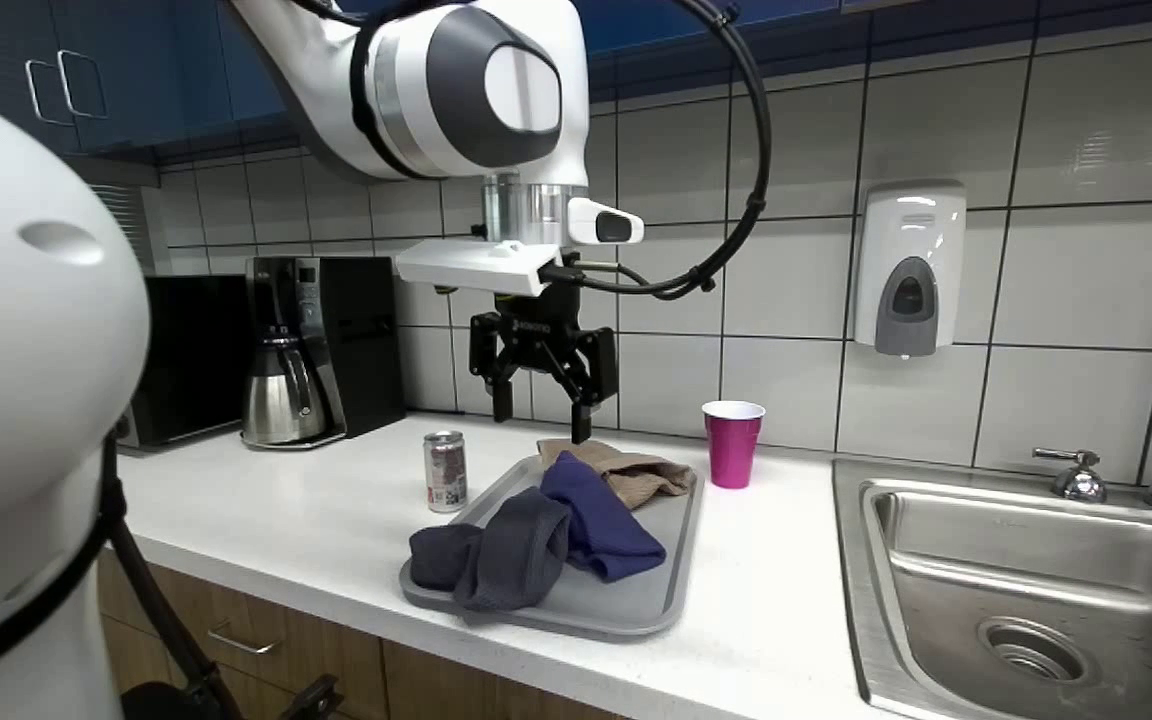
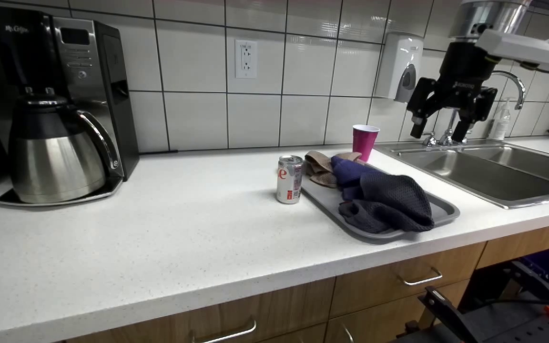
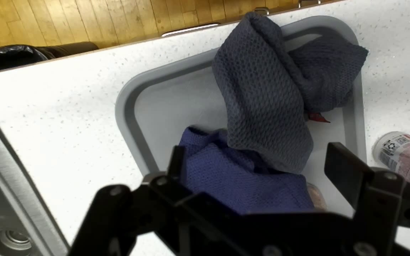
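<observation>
My gripper (image 1: 542,411) is open and empty, high above the grey tray (image 1: 681,590); it also shows in an exterior view (image 2: 438,133). A dark grey cloth (image 1: 516,555) lies over the tray's front end. A purple-blue cloth (image 1: 601,520) is in the middle, and a tan cloth (image 1: 636,475) at the back. In the wrist view the purple-blue cloth (image 3: 240,181) shows between the fingers, partly under the dark grey cloth (image 3: 262,92). A small red corner (image 3: 318,117) shows beside the dark cloth. The tan cloth is mostly hidden there by the gripper.
A silver can (image 1: 446,472) stands beside the tray. A magenta cup (image 1: 733,445) stands behind it, near the tiled wall. A coffee maker (image 2: 65,143) is along the counter. A steel sink (image 1: 861,600) lies on the tray's far side from the can. A soap dispenser (image 1: 908,270) hangs above.
</observation>
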You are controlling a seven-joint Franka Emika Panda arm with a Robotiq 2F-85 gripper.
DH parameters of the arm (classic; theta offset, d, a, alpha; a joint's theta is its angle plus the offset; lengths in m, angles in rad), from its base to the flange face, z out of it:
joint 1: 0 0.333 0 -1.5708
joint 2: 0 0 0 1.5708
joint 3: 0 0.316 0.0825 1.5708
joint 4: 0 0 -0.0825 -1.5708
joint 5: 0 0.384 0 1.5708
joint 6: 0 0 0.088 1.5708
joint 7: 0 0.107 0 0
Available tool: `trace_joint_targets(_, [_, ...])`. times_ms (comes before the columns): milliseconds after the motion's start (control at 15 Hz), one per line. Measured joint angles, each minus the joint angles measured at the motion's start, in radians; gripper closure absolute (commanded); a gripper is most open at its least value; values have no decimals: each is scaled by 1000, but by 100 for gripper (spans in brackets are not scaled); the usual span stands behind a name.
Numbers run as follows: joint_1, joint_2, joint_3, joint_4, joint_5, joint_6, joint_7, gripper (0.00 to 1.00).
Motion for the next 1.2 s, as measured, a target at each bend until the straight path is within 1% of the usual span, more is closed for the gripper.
trace_joint_targets(333, [20, 118, 20, -1, 26, 61, 22, 0])
trace_joint_targets(667, [36, 228, 23, -1, 58, 108, 22, 0])
trace_joint_targets(1200, [49, 336, 40, -1, 80, 184, 22, 0])
